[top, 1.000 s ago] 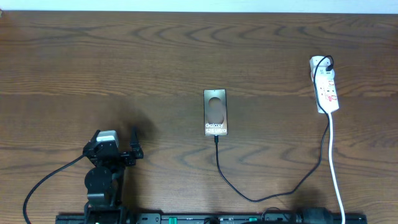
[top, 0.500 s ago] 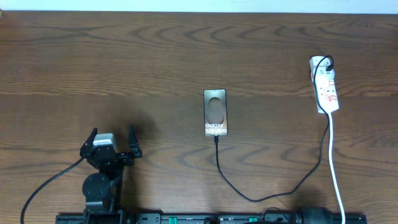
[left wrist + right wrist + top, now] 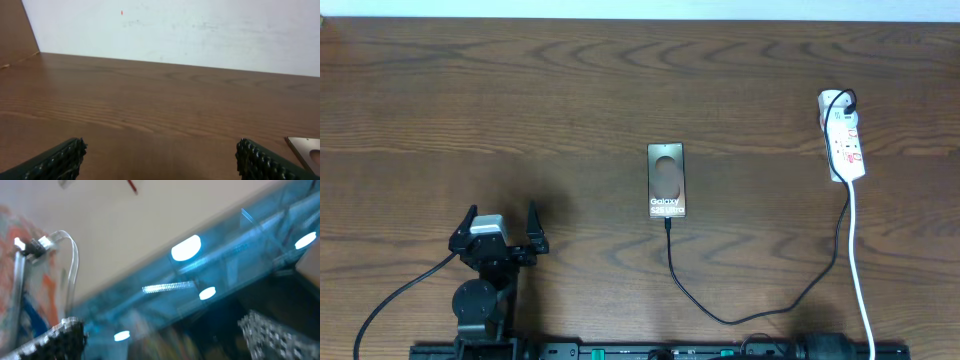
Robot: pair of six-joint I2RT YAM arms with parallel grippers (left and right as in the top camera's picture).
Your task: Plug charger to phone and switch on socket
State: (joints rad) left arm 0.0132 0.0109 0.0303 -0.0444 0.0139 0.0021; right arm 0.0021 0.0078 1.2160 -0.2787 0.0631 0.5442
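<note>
Left gripper (image 3: 501, 214) is holding still, jaws wide and empty; right gripper (image 3: 160, 330), blurred, seems spread open too; charger (image 3: 669, 250) meets the phone (image 3: 666, 180), apparently plugged; socket (image 3: 844, 140) sits far right, switch likely pending.

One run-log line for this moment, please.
left gripper: open, empty | right gripper: open, outside overhead view | charger: tip at phone edge | socket: switch unreadable
</note>
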